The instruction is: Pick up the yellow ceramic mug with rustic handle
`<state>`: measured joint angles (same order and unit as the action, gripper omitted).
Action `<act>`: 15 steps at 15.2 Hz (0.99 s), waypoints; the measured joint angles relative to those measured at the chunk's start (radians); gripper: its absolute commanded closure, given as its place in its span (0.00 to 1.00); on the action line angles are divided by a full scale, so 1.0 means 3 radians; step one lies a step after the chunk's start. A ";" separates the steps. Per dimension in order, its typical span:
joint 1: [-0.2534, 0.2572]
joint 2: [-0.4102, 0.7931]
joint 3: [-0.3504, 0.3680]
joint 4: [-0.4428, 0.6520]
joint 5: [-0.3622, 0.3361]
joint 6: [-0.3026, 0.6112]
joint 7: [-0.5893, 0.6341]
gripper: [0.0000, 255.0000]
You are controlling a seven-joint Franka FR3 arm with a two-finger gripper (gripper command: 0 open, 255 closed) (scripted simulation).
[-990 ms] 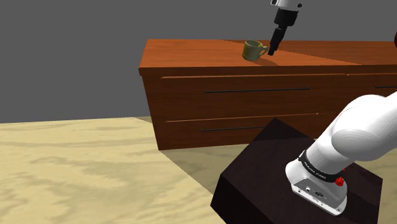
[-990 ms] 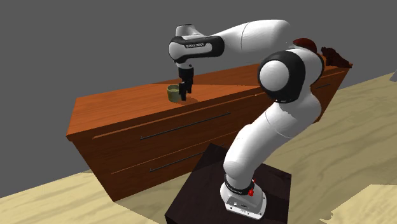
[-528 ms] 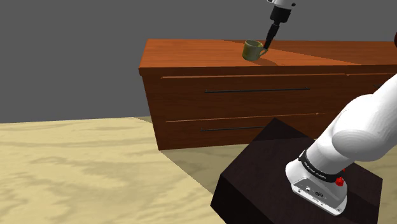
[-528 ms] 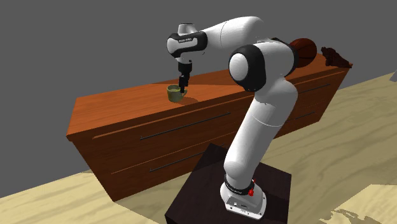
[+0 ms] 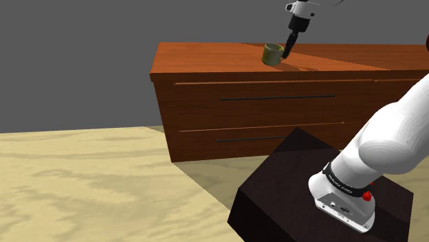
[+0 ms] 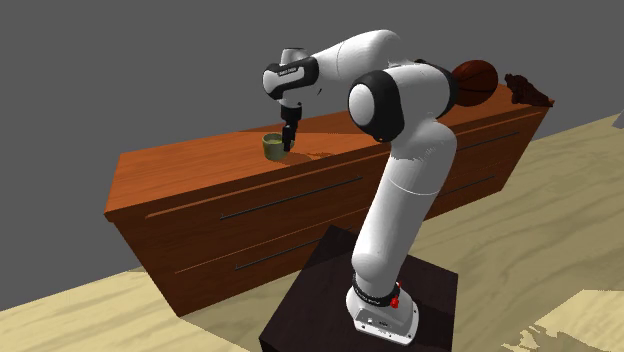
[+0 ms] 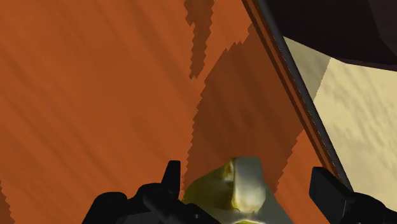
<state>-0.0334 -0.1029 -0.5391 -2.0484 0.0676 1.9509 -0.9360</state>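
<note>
Up from the black stand (image 6: 315, 292) the white arm (image 6: 400, 200) rises quite steeply, bends at a high elbow and then reaches toward the second exterior view's left, over a brown wooden dresser (image 6: 200, 165). At its end the wrist turns downward, so the gripper (image 6: 289, 143) points almost straight at the dresser top. In the shoulder view the gripper (image 5: 287, 48) comes down with a small slant, and its tip is just beside the mug (image 5: 272, 53). The mug (image 6: 271, 147) has a dull yellow-green colour and stands upright on the dresser top, well apart from a brown ball (image 6: 480, 78) and a dark brown thing (image 6: 527, 90) at the dresser's far end. In the wrist view the two black fingers (image 7: 326, 186) stand apart, and the mug (image 7: 219, 191) is between them. One finger is clearly free of the mug; for the other one I cannot tell if it touches. On the dark part of the wrist there is small white lettering (image 6: 285, 71), too small to read. A red button (image 6: 396, 297) sits on the foot of the arm.
</note>
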 measured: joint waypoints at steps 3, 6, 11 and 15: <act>-0.0002 0.0012 -0.0004 -0.0042 0.0008 0.0052 -0.0012 1.00; -0.0002 0.0014 -0.0006 -0.0044 0.0010 0.0059 -0.0015 1.00; -0.0002 0.0015 -0.0006 -0.0044 0.0010 0.0060 -0.0016 1.00; -0.0002 -0.0010 -0.0001 0.0021 -0.0006 -0.0028 0.0002 1.00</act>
<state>-0.0340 -0.1058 -0.5393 -2.0422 0.0656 1.9425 -0.9355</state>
